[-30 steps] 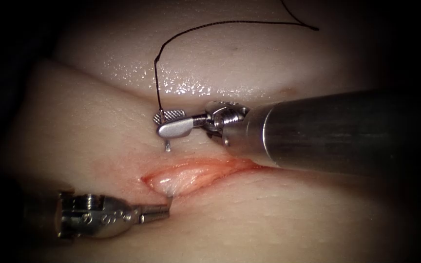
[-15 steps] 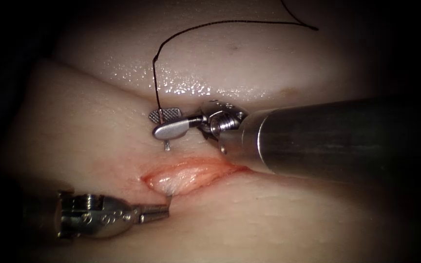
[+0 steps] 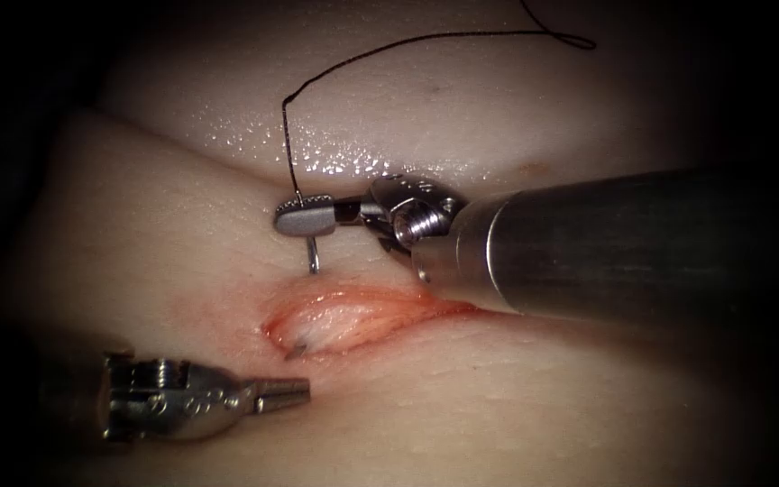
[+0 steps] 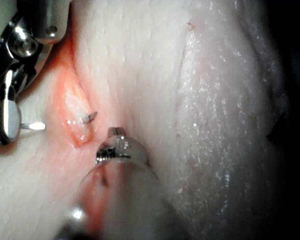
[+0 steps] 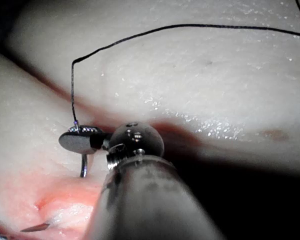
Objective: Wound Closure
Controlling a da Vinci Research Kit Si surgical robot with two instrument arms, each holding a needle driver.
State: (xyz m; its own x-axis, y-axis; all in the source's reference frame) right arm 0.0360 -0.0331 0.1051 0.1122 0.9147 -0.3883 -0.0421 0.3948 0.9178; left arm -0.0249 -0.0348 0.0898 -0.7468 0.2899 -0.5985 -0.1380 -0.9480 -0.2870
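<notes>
Tools: two. The right arm's tool [image 3: 304, 217] comes in from the right above the cut; the left arm's tool [image 3: 283, 391] lies below the cut, near its left end.
Needles: one. The needle [image 3: 312, 253] is clamped in the right tool's jaws close to its thread end, with a short length of shaft running down from the jaws into the skin above the cut.
Needle tip: one dark point [image 3: 297, 350] shows inside the open cut near its left end, so the needle sits in the tissue, entering through the upper lip and emerging in the wound. The left wrist view shows the same point [image 4: 90, 117] standing out of the pink wound bed.
Thread: one strand. The thread [image 3: 362, 52] rises from the right tool's jaws, bends, and arcs rightward across the upper tissue.
Tissue: one piece [image 3: 182, 207], pale and wet above.
Cut: one, the cut [image 3: 353, 316] gaping, pink, running left to right.
Right jaws: clenched on the needle.
Left jaws: closed to a narrow snout, grasping nothing, apart from the cut's lower lip.
Change, right tool: its wrist has rolled since the earlier frames, so one jaw face shows now, where two showed before; more needle shaft shows below the jaws.
Change, needle: the tip has drawn back into the wound, where before it reached over the lower edge to the left jaws.
Change, left tool: it has hardly moved; its tip was at the needle's point before, and now the point is away from it.
</notes>
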